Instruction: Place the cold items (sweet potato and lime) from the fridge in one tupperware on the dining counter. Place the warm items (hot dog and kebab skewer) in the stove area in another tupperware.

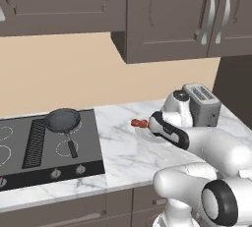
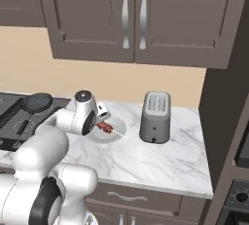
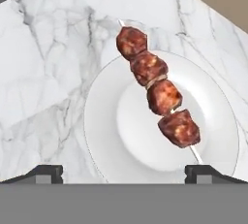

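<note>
The gripper [image 3: 124, 172] hangs with jaws wide apart over the kebab skewer [image 3: 157, 104], apparently lined up for a grasp; the skewer rests across a white plate [image 3: 116, 136] on the bench, between cooktop [image 1: 49, 145] and toaster [image 2: 154, 117], towards the back edge.

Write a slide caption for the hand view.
Open tool poised above a kebab skewer lying across a white plate on the marble counter.

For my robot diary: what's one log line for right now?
phase: reaching | gripper: open, above | target: reddish-brown kebab skewer | lying on: round white plate | held: nothing
</note>
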{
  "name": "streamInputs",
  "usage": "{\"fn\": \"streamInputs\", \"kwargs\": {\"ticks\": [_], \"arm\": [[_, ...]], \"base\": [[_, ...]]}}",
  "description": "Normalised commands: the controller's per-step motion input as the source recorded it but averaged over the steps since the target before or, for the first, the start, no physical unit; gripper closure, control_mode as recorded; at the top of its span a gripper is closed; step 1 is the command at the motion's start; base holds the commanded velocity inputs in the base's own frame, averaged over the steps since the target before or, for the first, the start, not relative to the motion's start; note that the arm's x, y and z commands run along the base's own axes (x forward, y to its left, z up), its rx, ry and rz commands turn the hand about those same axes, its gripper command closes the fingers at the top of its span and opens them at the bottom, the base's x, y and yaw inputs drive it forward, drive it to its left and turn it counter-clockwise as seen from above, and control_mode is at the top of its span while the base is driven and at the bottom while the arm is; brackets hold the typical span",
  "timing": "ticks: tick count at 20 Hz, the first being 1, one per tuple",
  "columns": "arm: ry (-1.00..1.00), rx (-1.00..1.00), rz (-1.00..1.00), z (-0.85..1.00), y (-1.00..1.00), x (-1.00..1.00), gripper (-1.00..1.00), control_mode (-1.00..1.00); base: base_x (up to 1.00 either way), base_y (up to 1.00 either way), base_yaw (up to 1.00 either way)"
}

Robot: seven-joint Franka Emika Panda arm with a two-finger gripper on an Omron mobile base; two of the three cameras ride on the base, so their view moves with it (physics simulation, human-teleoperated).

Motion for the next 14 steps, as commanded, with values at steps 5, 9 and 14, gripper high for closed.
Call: {"fn": "streamInputs", "kwargs": {"ticks": [5,9,14], "arm": [[0.19,-0.01,0.03,-0.39,-0.01,0.84,-1.0,-1.0],[0.28,0.0,0.0,-0.3,-0.08,0.78,-1.0,-1.0],[0.05,0.0,0.01,-0.17,-0.1,0.58,-1.0,-1.0]], "base": [[0.0,0.0,0.0],[0.0,0.0,0.0],[0.0,0.0,0.0]]}}
